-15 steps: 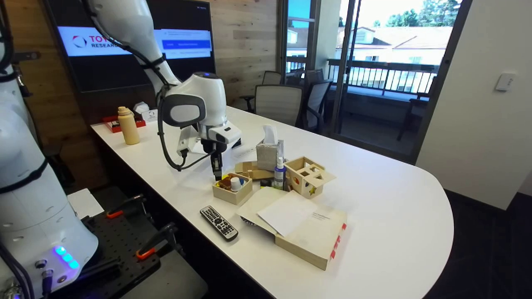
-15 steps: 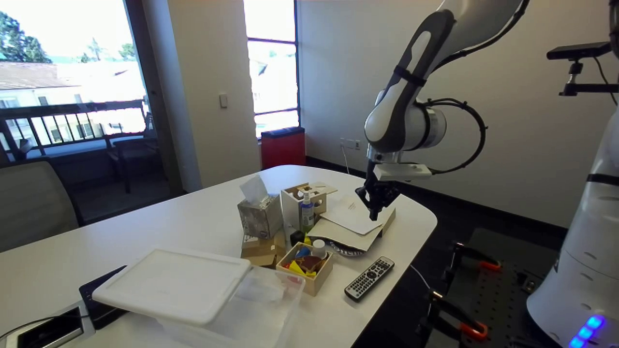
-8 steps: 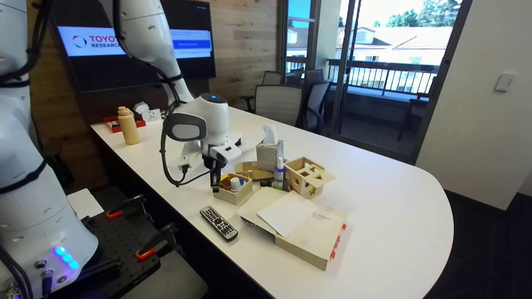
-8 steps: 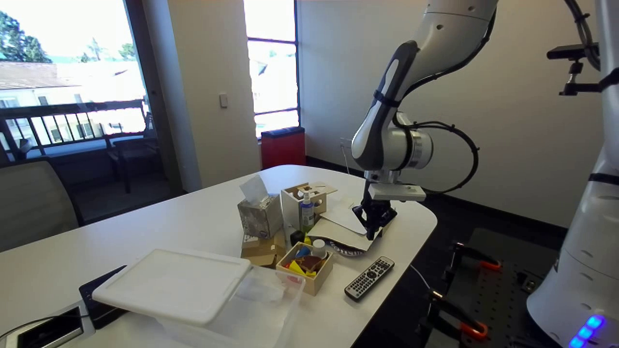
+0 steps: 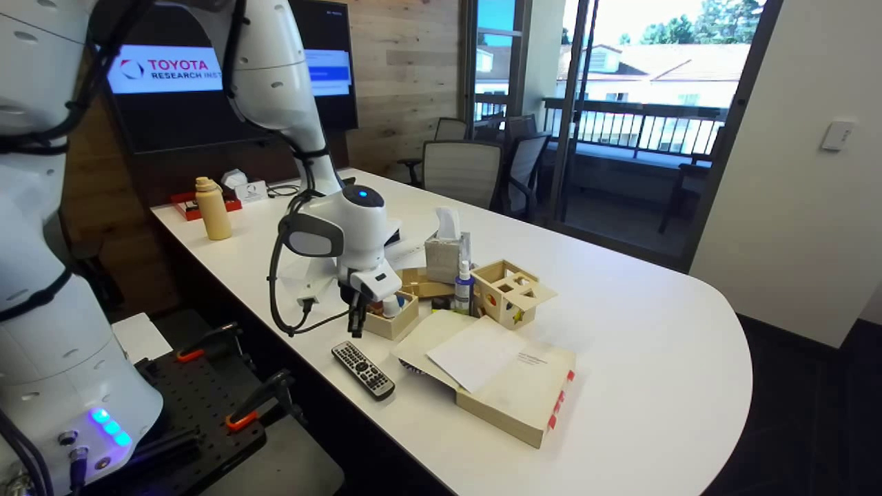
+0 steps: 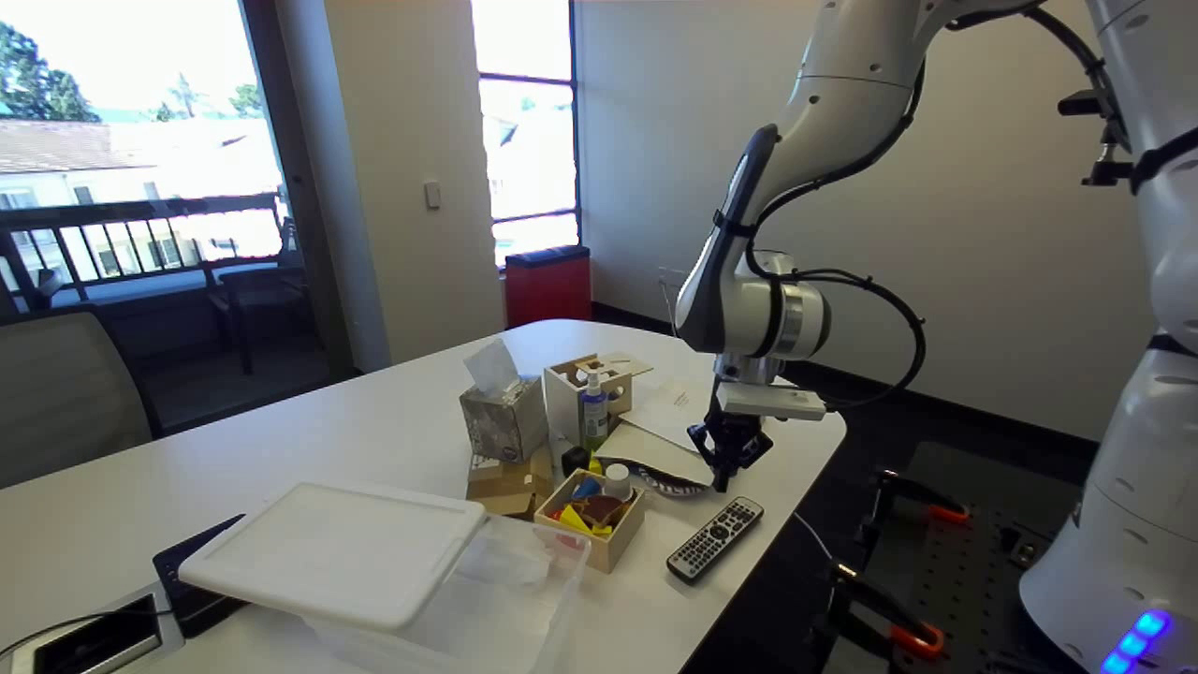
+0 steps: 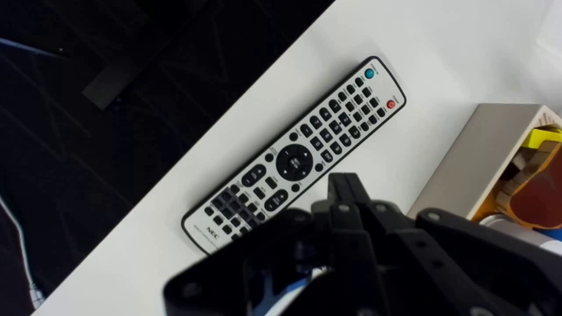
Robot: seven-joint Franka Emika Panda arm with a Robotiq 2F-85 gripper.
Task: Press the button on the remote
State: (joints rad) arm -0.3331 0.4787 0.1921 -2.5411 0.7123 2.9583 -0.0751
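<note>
The remote [image 5: 363, 370] lies flat on the white table near its edge, with a pale face, black buttons and a dark rim. It also shows in an exterior view [image 6: 715, 540]. In the wrist view the remote [image 7: 307, 136] runs diagonally, with a teal and a red button at its upper right end; part of its lower left end is behind the gripper. My gripper [image 7: 345, 177] is shut with its fingertips together and nothing between them. In both exterior views the gripper [image 5: 355, 333] [image 6: 721, 485] points down above the table near the remote, apart from it.
A small wooden box [image 6: 608, 552] of toy pieces stands beside the remote, close to the gripper. A thick book [image 5: 524, 393] with papers lies on its other side. A clear bin with a white lid [image 6: 337, 552], a spray bottle [image 5: 463, 289] and a tissue box [image 5: 444, 258] stand farther off.
My gripper has come down toward the table and nearer the remote, staying shut. The remote and the other things have not moved.
</note>
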